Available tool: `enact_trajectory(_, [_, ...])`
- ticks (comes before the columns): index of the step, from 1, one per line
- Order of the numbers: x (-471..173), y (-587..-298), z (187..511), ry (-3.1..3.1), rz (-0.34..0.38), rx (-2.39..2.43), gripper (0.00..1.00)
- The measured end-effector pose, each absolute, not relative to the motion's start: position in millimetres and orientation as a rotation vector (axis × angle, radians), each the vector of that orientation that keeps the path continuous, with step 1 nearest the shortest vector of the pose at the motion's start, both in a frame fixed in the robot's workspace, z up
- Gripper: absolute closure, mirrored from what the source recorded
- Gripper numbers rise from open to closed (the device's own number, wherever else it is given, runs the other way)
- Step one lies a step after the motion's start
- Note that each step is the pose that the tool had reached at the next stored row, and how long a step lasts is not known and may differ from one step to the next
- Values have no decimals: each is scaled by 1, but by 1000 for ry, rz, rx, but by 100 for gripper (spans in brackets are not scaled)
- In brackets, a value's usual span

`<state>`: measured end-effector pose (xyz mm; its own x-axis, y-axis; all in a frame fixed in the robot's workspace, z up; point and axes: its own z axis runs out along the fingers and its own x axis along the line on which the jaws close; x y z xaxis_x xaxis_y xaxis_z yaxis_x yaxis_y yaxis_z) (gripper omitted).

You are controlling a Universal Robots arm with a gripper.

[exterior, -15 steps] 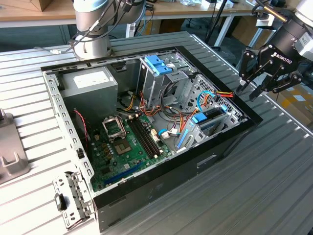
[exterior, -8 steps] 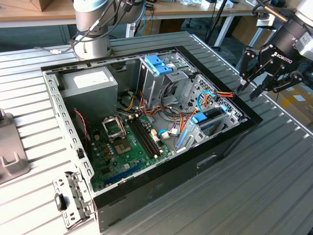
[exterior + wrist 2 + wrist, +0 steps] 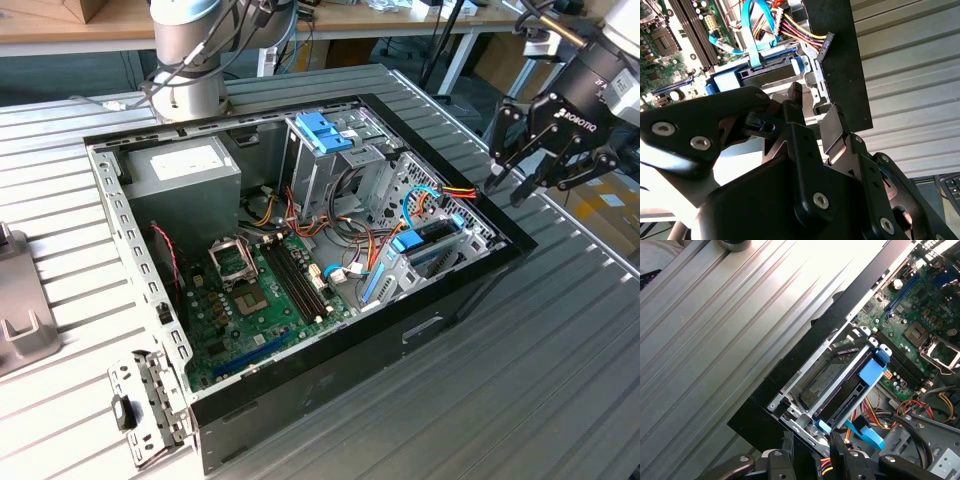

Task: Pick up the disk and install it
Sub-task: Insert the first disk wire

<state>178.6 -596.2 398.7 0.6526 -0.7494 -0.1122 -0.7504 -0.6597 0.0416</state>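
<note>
The disk (image 3: 432, 243), dark grey with blue rails, lies inside a metal bay at the corner of the open computer case (image 3: 330, 385), on the exterior view's right. It also appears in the first wrist view as the disk (image 3: 832, 376) seated in the bay frame beside a blue latch. The second wrist view has the disk (image 3: 767, 75) just beyond the fingers, with a blue cable over it. My gripper (image 3: 508, 190) hovers above the case's edge near that bay. It is open with nothing held, as seen in both wrist views (image 3: 810, 447) (image 3: 810, 117).
Inside the case are a green motherboard (image 3: 260, 290), a grey power supply box (image 3: 185, 175), an upright metal cage with a blue top (image 3: 325, 130) and loose coloured cables (image 3: 440, 192). A metal bracket (image 3: 150, 400) lies on the ribbed table (image 3: 560, 380). The arm's base (image 3: 190, 60) stands behind.
</note>
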Motion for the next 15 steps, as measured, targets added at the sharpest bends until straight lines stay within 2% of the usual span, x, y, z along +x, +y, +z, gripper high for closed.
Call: enact_trajectory(15, [179,-596,396,1292,187,-2848,58])
